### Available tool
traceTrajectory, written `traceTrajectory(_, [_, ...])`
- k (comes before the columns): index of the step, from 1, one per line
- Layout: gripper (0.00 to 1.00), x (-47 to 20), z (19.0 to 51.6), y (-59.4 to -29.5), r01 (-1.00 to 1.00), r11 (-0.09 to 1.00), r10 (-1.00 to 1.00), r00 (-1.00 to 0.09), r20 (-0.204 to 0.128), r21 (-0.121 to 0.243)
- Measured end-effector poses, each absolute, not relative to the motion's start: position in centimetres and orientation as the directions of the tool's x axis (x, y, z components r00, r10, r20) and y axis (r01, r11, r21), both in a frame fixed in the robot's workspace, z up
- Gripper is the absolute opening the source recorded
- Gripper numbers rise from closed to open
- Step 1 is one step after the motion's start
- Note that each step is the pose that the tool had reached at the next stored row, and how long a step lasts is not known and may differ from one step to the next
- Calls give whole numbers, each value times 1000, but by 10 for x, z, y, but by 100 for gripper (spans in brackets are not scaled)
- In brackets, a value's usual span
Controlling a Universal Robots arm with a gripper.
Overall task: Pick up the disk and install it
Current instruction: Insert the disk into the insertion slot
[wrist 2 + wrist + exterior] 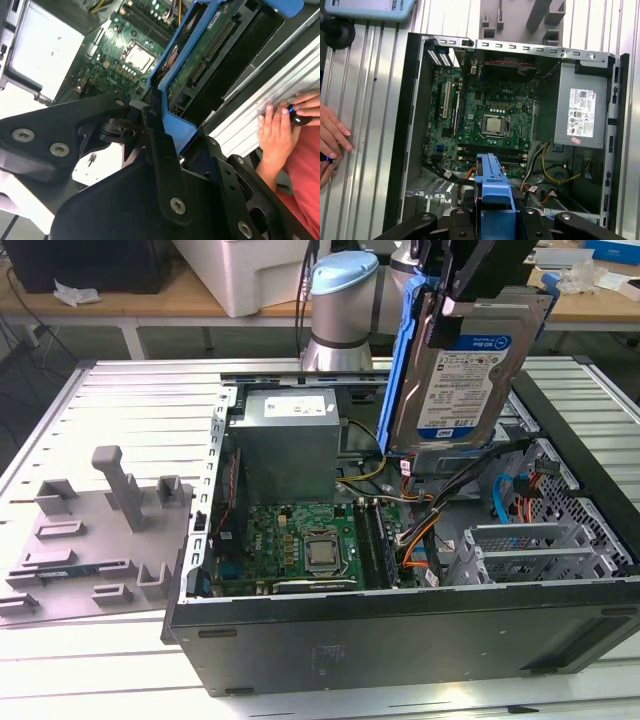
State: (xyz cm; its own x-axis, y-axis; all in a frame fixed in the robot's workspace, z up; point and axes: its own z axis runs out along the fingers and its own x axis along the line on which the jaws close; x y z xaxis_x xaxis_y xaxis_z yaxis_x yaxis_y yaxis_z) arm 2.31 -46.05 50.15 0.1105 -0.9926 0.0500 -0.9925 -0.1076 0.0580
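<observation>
End effector (452, 315) grips the disk (468, 380), held tilted up over the open computer case (400, 640). It could snag the wires (422, 528) below, or slip & hit the green board (285, 525).

Silver disk (465, 370) w/ blue frame, upright, aloft.

The disk (515, 325) I carry wears a white-and-blue label (468, 378), its print too fine for me to read. The power supply (572, 85) bears a white sticker (581, 119) crowded with small marks I cannot make out. A tiny white marking sits on the motherboard (490, 107), also unreadable
</observation>
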Motion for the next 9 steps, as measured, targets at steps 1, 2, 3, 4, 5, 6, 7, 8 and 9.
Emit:
traceTrajectory(1, [37, 22, 501, -461, -993, -108, -993, 110, 52, 44])
traceTrajectory(2, [37, 21, 502, -462, -994, -108, -993, 108, 55, 17])
traceTrajectory(3, [37, 20, 501, -462, -994, -108, -993, 107, 56, 0])
traceTrajectory(4, [37, 19, 501, -463, -994, -108, -993, 107, 57, -10])
traceTrajectory(5, [37, 19, 501, -463, -994, -108, -993, 106, 58, -17])
traceTrajectory(6, [37, 19, 501, -463, -994, -108, -993, 106, 58, -17])
traceTrajectory(7, [37, 19, 501, -463, -994, -108, -993, 107, 58, -17])
traceTrajectory(8, [37, 19, 501, -463, -994, -108, -993, 107, 58, -18])
traceTrajectory(9, [37, 19, 501, -463, -994, -108, -993, 107, 58, -18])
